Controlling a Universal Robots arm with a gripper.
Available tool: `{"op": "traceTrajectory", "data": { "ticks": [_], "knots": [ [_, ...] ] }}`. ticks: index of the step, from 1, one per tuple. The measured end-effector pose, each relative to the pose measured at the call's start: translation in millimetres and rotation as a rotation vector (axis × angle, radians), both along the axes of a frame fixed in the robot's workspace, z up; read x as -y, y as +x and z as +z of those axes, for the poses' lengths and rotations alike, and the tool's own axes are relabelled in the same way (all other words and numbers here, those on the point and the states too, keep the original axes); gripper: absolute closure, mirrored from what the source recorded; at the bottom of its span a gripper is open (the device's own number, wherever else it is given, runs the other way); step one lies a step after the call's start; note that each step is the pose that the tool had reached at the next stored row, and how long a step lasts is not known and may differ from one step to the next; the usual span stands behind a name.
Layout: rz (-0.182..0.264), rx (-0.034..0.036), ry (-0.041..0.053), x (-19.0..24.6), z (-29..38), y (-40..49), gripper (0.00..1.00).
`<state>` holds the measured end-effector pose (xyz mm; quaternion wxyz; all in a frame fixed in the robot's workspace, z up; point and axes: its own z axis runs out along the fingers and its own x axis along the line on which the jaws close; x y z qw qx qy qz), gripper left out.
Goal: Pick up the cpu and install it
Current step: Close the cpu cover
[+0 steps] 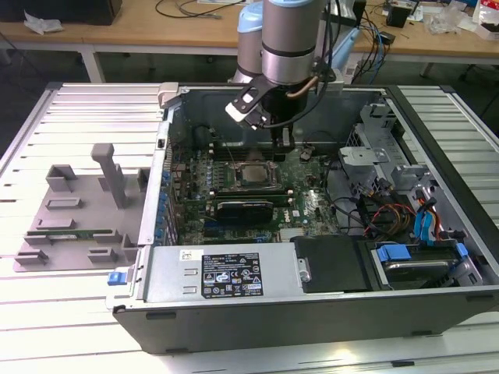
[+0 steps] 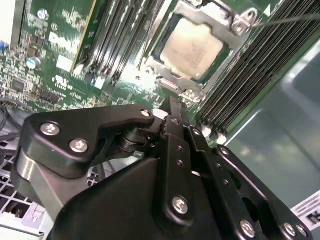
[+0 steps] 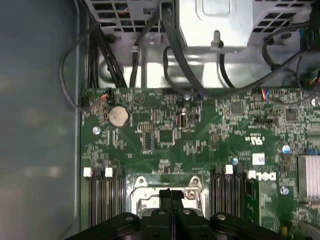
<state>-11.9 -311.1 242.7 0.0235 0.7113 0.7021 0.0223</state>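
Case wall: nearest us is the open computer case (image 1: 312,319), with a labelled cover (image 1: 234,273) along its near side.
Holder: at the exterior view's left, a grey holder (image 1: 78,204) lies on the slatted table (image 1: 54,327) beside the case, with a green memory stick (image 1: 74,231) on it.
Cpu: we see the cpu (image 1: 256,175) seated in the socket frame (image 2: 162,70) on the motherboard (image 1: 312,206), silvery top up.
Gripper: the gripper (image 1: 285,146) hangs over the socket's far edge. Its fingers (image 3: 165,197) are pressed together with nothing between them. We cannot tell whether they touch the board.
Drive bay: at the exterior view's right, blue tabs (image 1: 394,253) and loose cables (image 1: 366,214).
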Motion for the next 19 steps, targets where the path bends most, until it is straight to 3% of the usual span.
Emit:
{"op": "traceTrajectory", "data": {
  "ticks": [3, 4, 5, 8, 10, 15, 19],
  "knots": [
    [0.0, 0.0001, -0.0002, 0.0, -0.1, -2.1, 0.89],
    [0.0, -0.0486, -0.0002, 0.0, -0.5, -1.6, 0.89],
    [0.0, -0.0736, -0.0002, 0.0, -0.9, -1.9, 0.89],
    [0.018, -0.0732, -0.0006, 0.2, -2.7, -4.0, 0.89],
    [0.084, -0.0731, -0.0031, 0.4, -4.2, -4.0, 0.89],
    [0.188, -0.0731, -0.0069, 0.4, -6.9, -4.0, 0.89],
    [0.347, -0.0726, -0.0129, 0.4, -9.8, -4.0, 0.89]
  ]
}}
